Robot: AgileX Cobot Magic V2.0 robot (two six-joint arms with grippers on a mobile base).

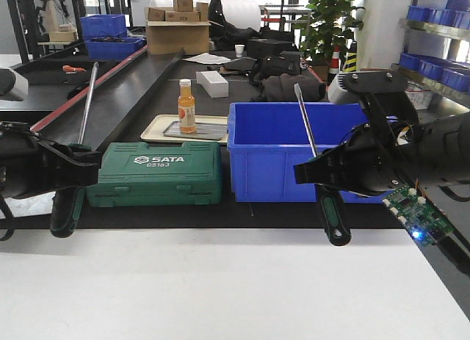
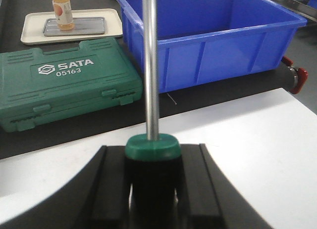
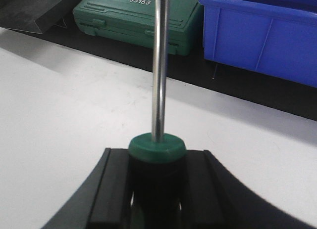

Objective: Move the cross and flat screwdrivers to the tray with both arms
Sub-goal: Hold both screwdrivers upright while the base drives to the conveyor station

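Each gripper holds one screwdriver by its black-and-green handle, steel shaft pointing up. My left gripper [image 1: 77, 171] [image 2: 152, 157] is shut on the left screwdriver [image 1: 67, 211] [image 2: 151, 66] above the white table's left end. Over the table's right part, my right gripper [image 1: 323, 175] [image 3: 157, 160] is shut on the right screwdriver [image 1: 334, 222] [image 3: 159, 66]. Both handles hang below the fingers in the front view. Which tip is cross and which is flat cannot be told. The tray is in view.
A green SATA tool case [image 1: 156, 173] and a deep blue bin [image 1: 294, 149] stand on the black surface behind the white table [image 1: 220, 288]. Behind them a cream tray [image 1: 156, 128] holds an orange bottle [image 1: 186, 106]. Boxes and clutter fill the back.
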